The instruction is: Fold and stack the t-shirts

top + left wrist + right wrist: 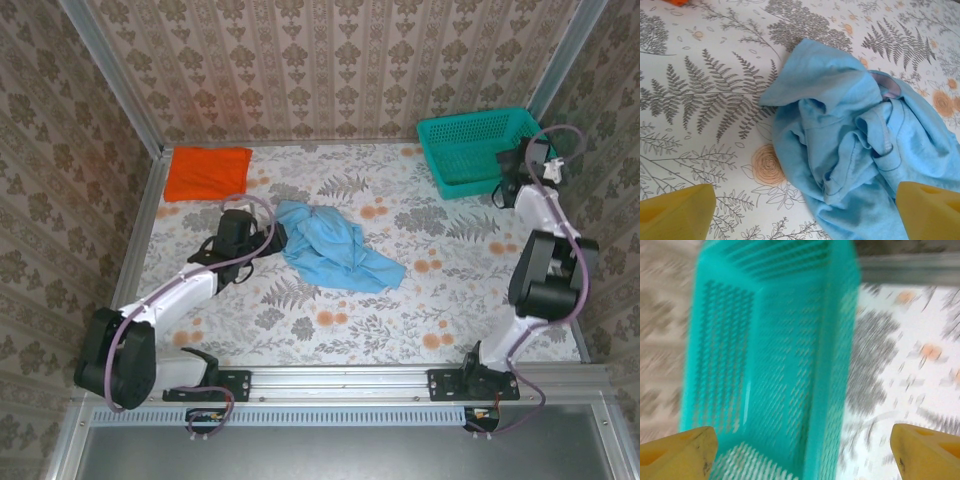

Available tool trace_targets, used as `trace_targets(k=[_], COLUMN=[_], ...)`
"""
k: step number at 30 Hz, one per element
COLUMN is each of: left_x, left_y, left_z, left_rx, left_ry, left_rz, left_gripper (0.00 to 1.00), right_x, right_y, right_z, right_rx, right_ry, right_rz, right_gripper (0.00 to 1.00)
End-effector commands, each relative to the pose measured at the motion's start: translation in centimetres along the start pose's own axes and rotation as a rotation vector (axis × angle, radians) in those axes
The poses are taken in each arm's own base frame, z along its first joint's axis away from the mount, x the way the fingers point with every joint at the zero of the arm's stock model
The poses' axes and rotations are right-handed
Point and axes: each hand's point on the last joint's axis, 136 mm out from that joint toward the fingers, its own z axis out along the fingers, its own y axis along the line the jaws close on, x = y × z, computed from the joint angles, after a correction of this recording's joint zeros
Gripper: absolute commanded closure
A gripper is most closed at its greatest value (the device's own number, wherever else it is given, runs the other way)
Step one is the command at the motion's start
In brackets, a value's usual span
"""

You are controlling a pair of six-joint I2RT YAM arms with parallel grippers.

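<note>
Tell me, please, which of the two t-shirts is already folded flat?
The orange t-shirt, lying as a neat flat rectangle in the far left corner. The light blue t-shirt lies crumpled in a loose heap instead.

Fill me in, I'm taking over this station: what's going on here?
Two arms are working on folding and stacking t-shirts. The left tool, open, hovers at the crumpled light blue t-shirt in the middle of the table, not gripping it. The orange t-shirt lies folded in the far left corner. The right tool, also open, hangs at the teal mesh basket in the far right corner; that wrist view is blurred.
</note>
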Motion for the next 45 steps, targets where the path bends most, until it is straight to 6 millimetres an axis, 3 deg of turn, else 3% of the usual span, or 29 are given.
trace_targets(k=[1, 6, 11, 14, 17, 21, 23, 26, 28, 30, 32, 34, 36, 41, 44, 45], left_x=[-0.7, 0.2, 1.4, 2.6, 3.4, 4.1, 4.9, 5.1, 5.4, 5.6, 5.4, 4.9, 4.0, 1.7, -0.1, -0.6], left_y=[-1.3, -1.9, -3.0, -3.3, -2.7, -2.3, -2.6, -1.9, -1.8, -1.9, -2.5, -3.2, -4.1, -5.6, -6.1, -6.1], left_z=[-0.1, 1.7, 3.2, 3.5, 4.2, 5.6, 6.4, 7.8, 8.3, 8.7, 8.8, 8.5, 7.8, 4.7, 1.7, 0.9], left_rx=[0.034, 0.018, 0.046, 0.027, 0.007, 0.018, 0.034, 0.039, 0.052, 0.067, 0.091, 0.104, 0.122, 0.113, 0.1, 0.096], left_ry=[0.045, 0.151, 0.236, 0.27, 0.292, 0.335, 0.374, 0.417, 0.433, 0.437, 0.453, 0.462, 0.455, 0.435, 0.378, 0.357], left_rz=[-0.051, -0.008, 0.02, 0.051, 0.049, 0.03, 0.026, -0.004, -0.027, -0.046, -0.068, -0.084, -0.095, -0.084, -0.07, -0.051], left_gripper=[0.12, 0.2, 0.27, 0.28, 0.28, 0.4, 0.51, 0.54, 0.59, 0.6, 0.72, 0.91, 1.0, 1.0, 1.0, 1.0], right_x=[4.5, 16.4, 28.0, 32.4, 35.3, 37.2, 38.1, 38.9, 39.2, 39.6, 39.9, 39.3, 38.3, 34.0, 31.8, 31.2], right_y=[2.9, 1.0, -4.5, -6.4, -7.4, -8.3, -8.2, -7.7, -7.6, -7.7, -8.0, -8.6, -9.1, -10.4, -9.2, -8.9], right_z=[-4.8, -10.2, -12.4, -13.9, -14.5, -13.9, -13.5, -12.6, -12.1, -12.0, -12.2, -12.7, -13.5, -16.6, -19.4, -19.9], right_rx=[-0.231, -0.304, -0.243, -0.229, -0.237, -0.2, -0.199, -0.183, -0.177, -0.177, -0.178, -0.154, -0.142, -0.084, -0.144, -0.16], right_ry=[0.114, 0.33, 0.655, 0.78, 0.849, 0.879, 0.912, 0.922, 0.925, 0.935, 0.964, 0.954, 0.926, 0.856, 0.827, 0.811], right_rz=[-0.114, -0.452, -0.75, -0.881, -0.921, -0.963, -0.957, -0.973, -0.983, -0.978, -0.966, -0.954, -0.944, -0.919, -0.883, -0.871], right_gripper=[0.12, 0.16, 0.2, 0.22, 0.23, 0.27, 0.36, 0.51, 0.67, 0.74, 0.83, 0.88, 0.88, 0.89, 0.78, 0.78])
